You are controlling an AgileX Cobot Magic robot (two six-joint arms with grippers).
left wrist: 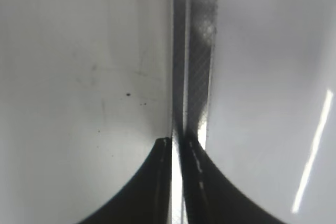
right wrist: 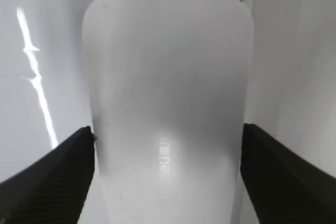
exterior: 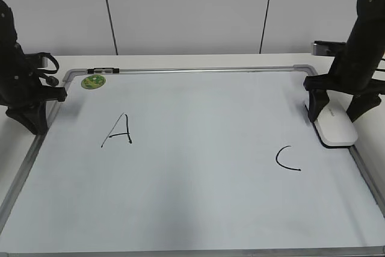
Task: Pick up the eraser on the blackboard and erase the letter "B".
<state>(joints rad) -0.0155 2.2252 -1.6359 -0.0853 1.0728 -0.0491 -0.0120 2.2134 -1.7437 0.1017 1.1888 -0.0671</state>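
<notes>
The blackboard [exterior: 198, 209] is a white board with a silver frame, lying flat. It bears a black "A" [exterior: 118, 130] and a "C" [exterior: 286, 159]. No letter "B" shows; the stretch between them is blank. The white eraser [exterior: 335, 127] lies flat at the board's right edge and fills the right wrist view [right wrist: 168, 66]. My right gripper [exterior: 337, 117] straddles it, with a finger against each long side [right wrist: 168, 150]. My left gripper [exterior: 33, 126] is shut and empty, its tips [left wrist: 177, 142] over the board's left frame [left wrist: 194, 51].
A round green magnet [exterior: 93, 80] sits at the board's back left corner. A small dark piece [exterior: 103, 71] lies on the back frame near it. White tabletop surrounds the board, with a wall close behind.
</notes>
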